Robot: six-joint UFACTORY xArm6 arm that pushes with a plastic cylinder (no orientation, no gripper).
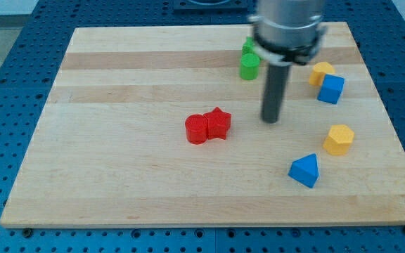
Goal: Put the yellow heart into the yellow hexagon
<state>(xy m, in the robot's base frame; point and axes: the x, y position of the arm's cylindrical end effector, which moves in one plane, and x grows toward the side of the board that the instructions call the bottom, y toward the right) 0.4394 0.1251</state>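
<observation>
The arm carried no pincer, so there was nothing to be wide, narrow or holding; it ended in a dark rod, and my tip (271, 120) rested on the tabletop (118, 84) right of centre, touching no block.

The heart (320, 71) lay at the upper right of the frame, up and to the right of my tip and apart from it. I took this yellow block for the heart by its rounded top, though its shape was small and not sharp. The hexagon (339, 139) sat at the right, down and to the right of my tip, well apart from the heart.

The cube (331, 89), blue, touched the heart's lower right side and stood almost on the straight line from heart to hexagon. A plain push down the frame would likely have driven the cube ahead or jammed the two together. The better way, I judged, was to bring my tip round to the heart's upper right, nudge it left and down clear of the cube, then move behind it and push it down and right until it met the hexagon. Short, centred pushes would keep the heart from spinning off.
</observation>
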